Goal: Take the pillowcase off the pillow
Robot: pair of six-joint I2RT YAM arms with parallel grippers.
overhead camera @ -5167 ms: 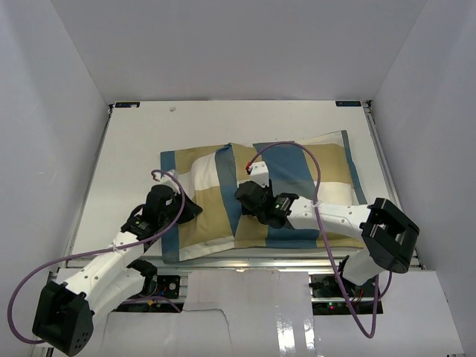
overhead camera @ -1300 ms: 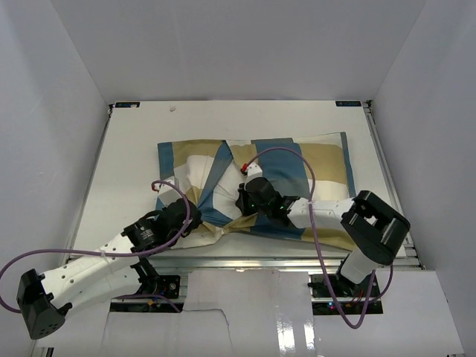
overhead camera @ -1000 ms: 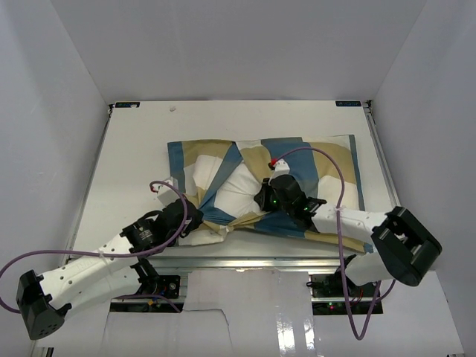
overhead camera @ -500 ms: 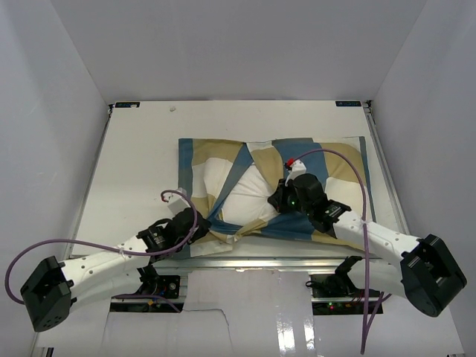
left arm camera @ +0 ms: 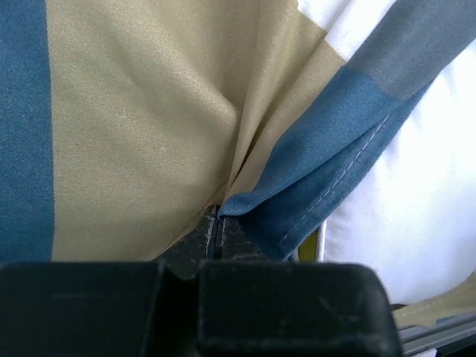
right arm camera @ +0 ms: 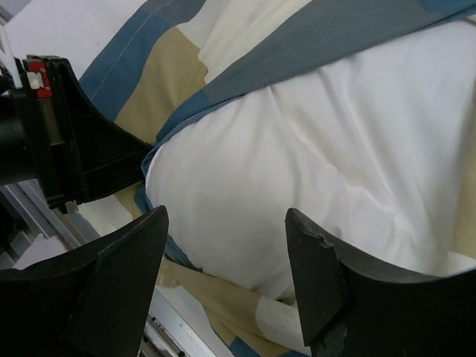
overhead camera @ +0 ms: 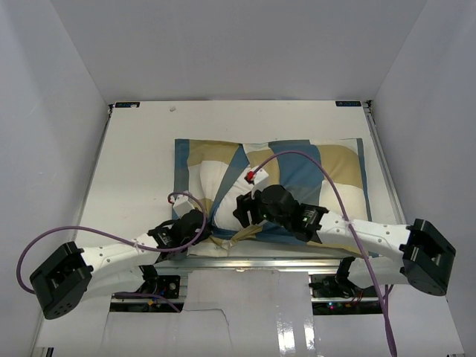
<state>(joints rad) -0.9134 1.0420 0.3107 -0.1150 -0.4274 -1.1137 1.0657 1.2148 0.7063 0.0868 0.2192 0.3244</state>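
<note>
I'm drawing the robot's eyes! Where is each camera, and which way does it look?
Top external: above and behind, looking down on the table; both arms show.
Left wrist: on the left gripper, close on the pillowcase it pinches; shut fingers show.
Right wrist: on the right gripper, facing the pillow; open fingers show.
Both wrist views share pillowcase and pillow.

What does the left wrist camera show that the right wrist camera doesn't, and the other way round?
Only the left wrist view: the stitching along the pillowcase's blue hem and a sliver of yellow piping.

Only the right wrist view: the right end effector open, its fingers spread apart over the bulging pillow, gripping nothing.

Both: the checked pillowcase lying partly open, with the white pillow bare beside it, and the left end effector pinched shut on a fold of the pillowcase.
</note>
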